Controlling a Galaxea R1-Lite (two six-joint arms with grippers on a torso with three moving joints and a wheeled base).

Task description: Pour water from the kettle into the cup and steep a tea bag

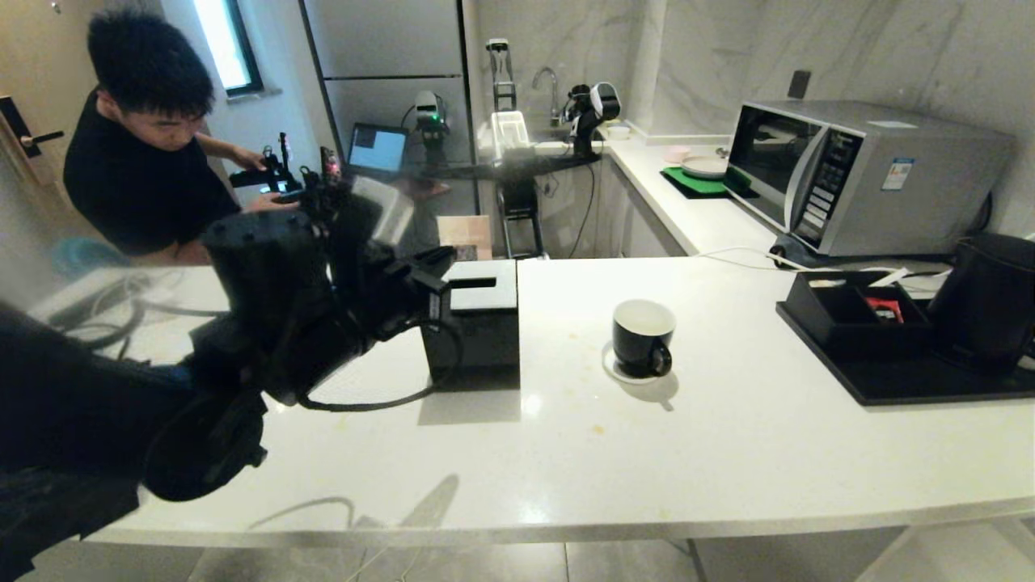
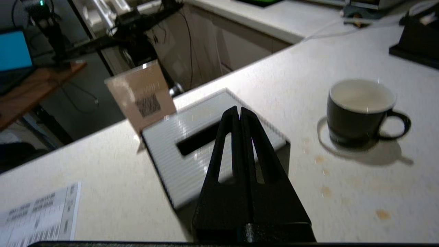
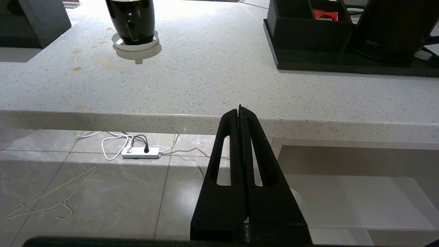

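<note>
The left tool point(image 2: 239, 111) hangs above the slotted black box point(image 1: 477, 327) at the left-centre of the white desk point(image 1: 728, 453), its two fingers pressed flat together with nothing visible between them; in the left wrist view the tips sit over the box's ribbed top next to the slot. The right tool point(image 3: 239, 109) is parked low, off the near edge of the desk, its fingers likewise closed and empty, with tiled floor and a white power strip point(image 3: 140, 152) beneath it. The cup point(image 1: 643, 337) stands on its small white saucer point(image 1: 614, 370) near the middle of the desk, to the right of the box and well apart from it, handle turned toward the near side, its white inside showing. The kettle point(image 1: 986, 303) stands at the far right on a black tray point(image 1: 930, 380), just beside a black organiser point(image 1: 849, 319) holding a red packet point(image 1: 885, 309). Behind the tray a silver microwave point(image 1: 865, 174) sits on the far counter. A person in a black shirt point(image 1: 141, 153) leans over equipment at the far left, beyond the desk. A few brownish spots mark the desk near the saucer.
</note>
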